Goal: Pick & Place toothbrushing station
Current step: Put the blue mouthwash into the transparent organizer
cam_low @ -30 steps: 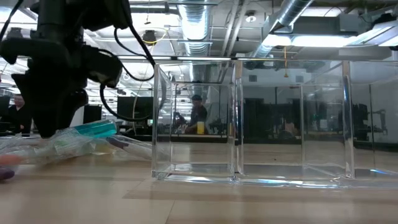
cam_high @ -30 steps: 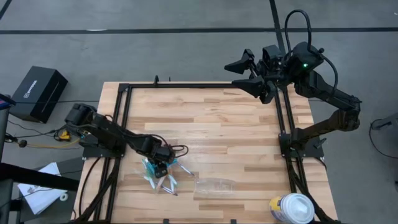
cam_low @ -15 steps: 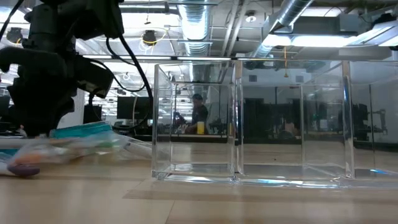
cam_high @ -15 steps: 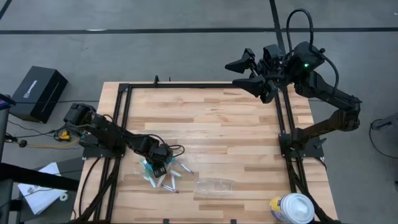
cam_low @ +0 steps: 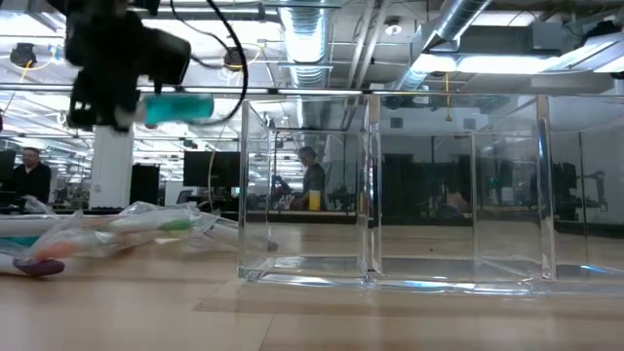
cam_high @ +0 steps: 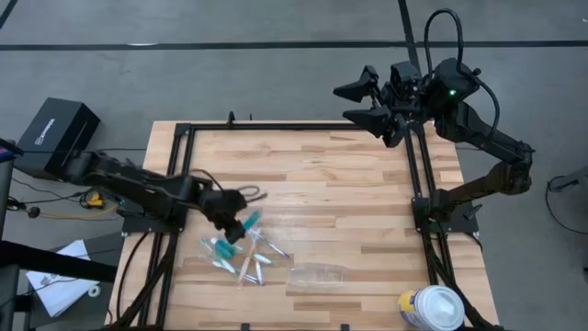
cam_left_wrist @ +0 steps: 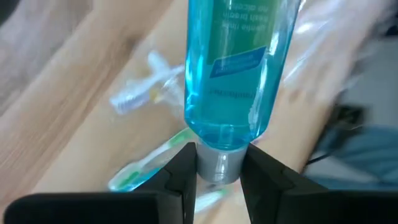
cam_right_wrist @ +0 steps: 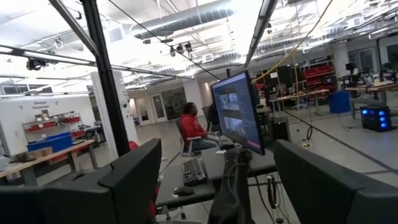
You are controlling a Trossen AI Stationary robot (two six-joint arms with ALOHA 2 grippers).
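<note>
Toothbrushing supplies, a loose heap of pale toothbrushes and small tubes point(cam_high: 241, 259), lay on the wooden table point(cam_high: 312, 175) at about 7 o'clock from its centre, while one teal tube point(cam_high: 249, 222) had left that heap. A second before, the left gripper point(cam_high: 231, 223) had been down among the pile with its fingers spread wide; now it had risen clear of the wood and its fingers point(cam_left_wrist: 184, 168) were clenched on the cap end of the teal tube, which stuck out past them. In the low view the tube point(cam_low: 178, 106) hung level, well above the heap point(cam_low: 107, 229), where earlier it had rested at table height. The left arm had also turned its gripper, which stayed over the heap's side of the table.

The see-through holder point(cam_high: 318, 274) sat at roughly 6 o'clock, just beside the heap and apart from it, unmoved. Its clear compartments point(cam_low: 400, 195) stood upright.

The right gripper point(cam_high: 369, 99) stayed at 1 o'clock above the far edge, fingers spread and holding nothing, as before.
</note>
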